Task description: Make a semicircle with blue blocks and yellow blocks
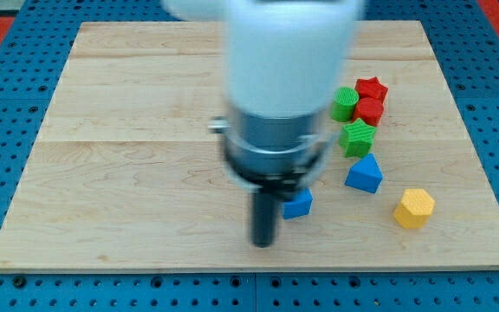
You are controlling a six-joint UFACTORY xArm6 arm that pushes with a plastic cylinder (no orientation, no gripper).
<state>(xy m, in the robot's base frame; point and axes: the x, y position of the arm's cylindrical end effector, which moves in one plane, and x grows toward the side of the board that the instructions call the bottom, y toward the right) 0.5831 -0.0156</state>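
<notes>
Wooden board (128,104) is carrying 7 blocks. My tip (262,243), a bare rod with no claw, is resting just at 8 o'clock of the blue cube (299,204). Blue triangular block (365,174) is sitting at 2 o'clock of that cube; yellow hexagonal block (414,208) is lying near it at 4 o'clock. Green cylinder (345,103), green star block (359,137), red star block (372,88) and red cylinder (370,110) are clustering at 1 o'clock.

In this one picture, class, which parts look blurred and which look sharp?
Camera view: the arm is soft and smeared, its white housing nearly featureless; my tip is also blurred, just left of a small blue block. The blue block, yellow block and board look sharper. Lighting is even, without glare.
</notes>
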